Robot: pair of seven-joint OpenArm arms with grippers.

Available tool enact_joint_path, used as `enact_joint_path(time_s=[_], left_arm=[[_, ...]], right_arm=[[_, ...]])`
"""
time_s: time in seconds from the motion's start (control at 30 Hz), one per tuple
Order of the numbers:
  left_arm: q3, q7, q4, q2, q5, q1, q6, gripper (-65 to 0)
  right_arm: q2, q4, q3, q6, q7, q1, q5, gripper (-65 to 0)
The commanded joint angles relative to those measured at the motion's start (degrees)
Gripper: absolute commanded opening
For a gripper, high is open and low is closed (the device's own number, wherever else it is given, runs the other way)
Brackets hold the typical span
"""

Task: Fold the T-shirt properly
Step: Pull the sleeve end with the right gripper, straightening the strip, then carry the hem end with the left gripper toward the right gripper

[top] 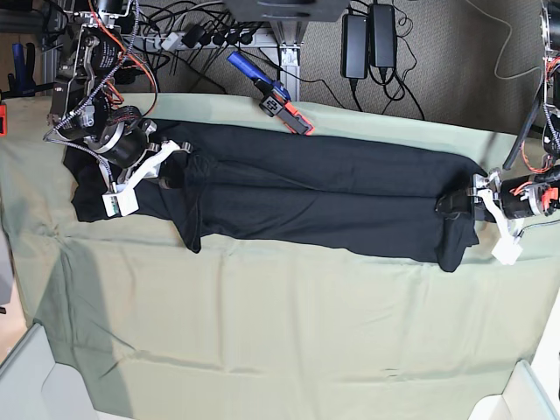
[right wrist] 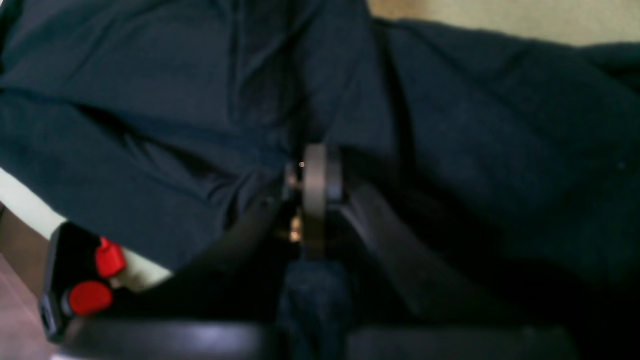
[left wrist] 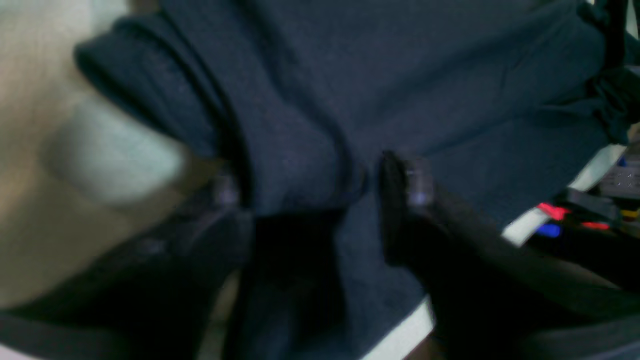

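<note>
My T-shirt [top: 306,197] lies in a long black band across the pale green cloth [top: 280,332] that covers the bench, already doubled lengthwise by the look of it, stretched between my two arms. My right claw [right wrist: 312,197] has its jaws pressed together with dark fabric bunched around the tips, so I judge it is pinching the shirt some way in from one end. My left claw [left wrist: 320,190] sits at the opposite end with jaws apart and a thick ridge of cloth between them; I cannot tell whether it grips yet. The stuff reads as soft cotton knit, matte, limp, light, and it drapes and wrinkles wherever it is lifted; nothing fragile here, nothing slippery, though layers may slide on each other. I would take it at the outer corners of each end, catching all layers together, since a single layer would let the fold fall open. A rolled edge [left wrist: 150,95] shows near my left claw, rounded and thick.
</note>
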Motion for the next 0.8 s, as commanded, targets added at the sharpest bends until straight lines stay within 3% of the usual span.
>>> enact_joint_path(time_s=[0.0,0.07,0.1,0.43,0.53,0.77], left_arm=[[-0.11,0.15,0.39,-0.76,-0.68,-0.79,-0.8,-47.9],[-0.11,-0.44,0.39,-0.76,-0.63,-0.76,-0.8,-62.8],[-0.11,-0.48,0.39,-0.74,-0.48,-0.76,-0.8,-65.0],[-5.88,-4.07,0.42,-0.81,7.54,-1.33,-0.8,-65.0],[-9.16,-6.38,0.39,-0.98,12.0,-2.45,-0.8,-65.0],[-9.49,-11.63,0.39,-1.9,22.1,-7.76,-0.8,-65.0]], right_arm=[[0.46,1.68,0.22,4.07,0.37,0.5,2.1,-65.0],[0.44,2.95,0.22,4.07,-0.31,0.5,3.67,-65.0],[0.44,3.82,0.22,4.07,-0.31,0.5,4.28,-65.0],[0.44,14.62,0.22,4.07,-0.33,0.63,4.81,-65.0],[0.44,15.63,0.22,4.07,-0.48,0.63,4.11,-65.0],[0.44,16.81,0.28,4.07,-0.72,0.61,3.82,-65.0]])
